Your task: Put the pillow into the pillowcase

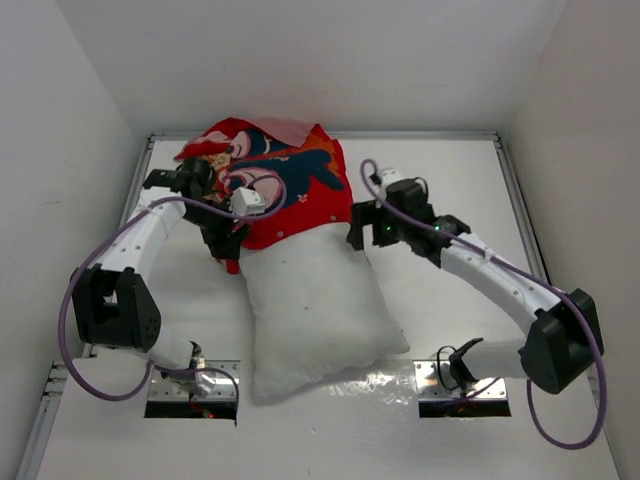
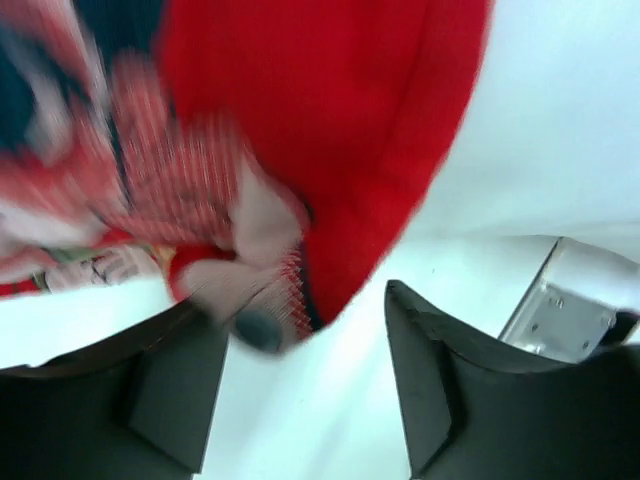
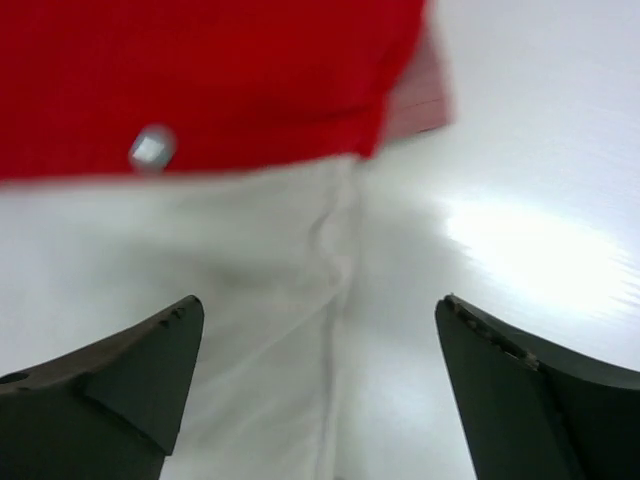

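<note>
The pillow (image 1: 322, 305) lies in the middle of the worktop (image 1: 460, 190), its long side running from the near edge toward the far edge and slanted slightly left. Its far end is inside the pillowcase (image 1: 290, 185). The rest, well over half, lies bare and white on the worktop. The pillowcase is bunched toward the far left corner, printed side up, with a strip of pale pink lining showing at its far edge. Its red hem crosses the pillow in a slanted line.

The left tool (image 1: 228, 248) sits at the left end of that hem, where the pillowcase meets the pillow's left side. In the left wrist view its dark fingers (image 2: 440, 400) stand wide apart. A folded corner of red hem with pink lining hangs just beside one of them, and nothing is pinched between the two. That view is blurred, so I cannot tell whether the cloth touches the finger.

The right tool (image 1: 356, 232) is at the pillow's right side, just at the hem. Its fingers (image 3: 120, 385) are spread wide and hold nothing. White pillow fabric lies below them and the red edge of the pillowcase just beyond.
</note>
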`<action>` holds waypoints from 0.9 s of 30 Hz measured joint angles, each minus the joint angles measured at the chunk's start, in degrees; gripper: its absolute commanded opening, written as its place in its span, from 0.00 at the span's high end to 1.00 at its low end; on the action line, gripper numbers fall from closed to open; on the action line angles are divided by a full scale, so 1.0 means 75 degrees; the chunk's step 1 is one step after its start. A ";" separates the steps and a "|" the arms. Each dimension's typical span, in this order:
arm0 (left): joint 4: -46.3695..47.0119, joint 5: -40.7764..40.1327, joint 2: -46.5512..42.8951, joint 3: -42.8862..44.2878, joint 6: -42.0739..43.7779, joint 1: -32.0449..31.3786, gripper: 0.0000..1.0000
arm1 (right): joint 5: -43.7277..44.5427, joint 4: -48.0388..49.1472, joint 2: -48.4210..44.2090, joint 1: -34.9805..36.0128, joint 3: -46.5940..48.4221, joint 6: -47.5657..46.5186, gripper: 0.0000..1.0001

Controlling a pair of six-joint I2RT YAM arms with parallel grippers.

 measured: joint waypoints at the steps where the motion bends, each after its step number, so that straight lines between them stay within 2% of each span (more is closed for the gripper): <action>1: -0.0248 -0.0061 0.0099 0.0213 0.0128 -0.0017 0.35 | 0.0122 -0.0125 -0.0026 0.0449 -0.0012 -0.0076 0.01; 2: -0.0452 -0.0085 0.0187 0.0490 0.0187 -0.0035 0.27 | 0.0178 -0.0157 -0.0073 0.0863 -0.0050 -0.0093 0.01; 4: -0.0583 -0.0061 0.0280 0.1125 0.0189 -0.0099 0.17 | 0.0309 -0.0055 -0.0291 0.1469 -0.0242 0.0026 0.01; 6: -0.0326 -0.0154 0.0259 0.1679 0.0012 -0.0431 0.17 | 0.0554 0.0038 -0.0510 0.1958 -0.0446 0.0198 0.01; 8: 0.0047 -0.0294 0.0210 0.1810 -0.0149 -0.1157 0.15 | 0.0874 0.0201 -0.0565 0.2425 -0.0560 0.0326 0.01; 12: 0.0717 -0.0609 0.0358 0.1142 -0.0560 -0.2614 0.14 | 0.1332 0.0425 -0.0452 0.3086 -0.0600 0.0574 0.01; 15: 0.1163 -0.1029 0.0909 0.0854 -0.1061 -0.2777 0.27 | 0.1445 0.0673 -0.0291 0.3185 -0.0659 0.0743 0.01; 16: 0.1349 -0.1154 0.1064 0.0854 -0.1259 -0.2742 0.49 | 0.1483 0.0775 -0.0201 0.3188 -0.0682 0.0790 0.01; 17: 0.1527 -0.1250 0.1160 0.0854 -0.1428 -0.2716 0.64 | 0.1539 0.0901 -0.0032 0.3188 -0.0711 0.0854 0.06; 18: 0.1679 -0.1335 0.1195 0.0854 -0.1574 -0.2693 0.91 | 0.1580 0.0997 0.0143 0.3177 -0.0717 0.0889 0.17; 19: 0.1813 -0.1416 0.1207 0.0880 -0.1804 -0.2678 1.00 | 0.1582 0.1110 0.0361 0.3177 -0.0717 0.0909 0.56; 20: 0.1871 -0.1422 0.1215 0.0950 -0.1947 -0.2672 1.00 | 0.1585 0.1221 0.0571 0.3177 -0.0711 0.0903 0.85; 21: 0.1888 -0.1358 0.1218 0.1058 -0.2066 -0.2640 1.00 | 0.1547 0.1349 0.0807 0.3177 -0.0697 0.0970 1.00; 27: 0.1355 -0.0761 0.1236 0.2090 -0.2279 -0.2535 1.00 | 0.1518 0.1763 0.1320 0.3168 -0.0370 0.0935 1.00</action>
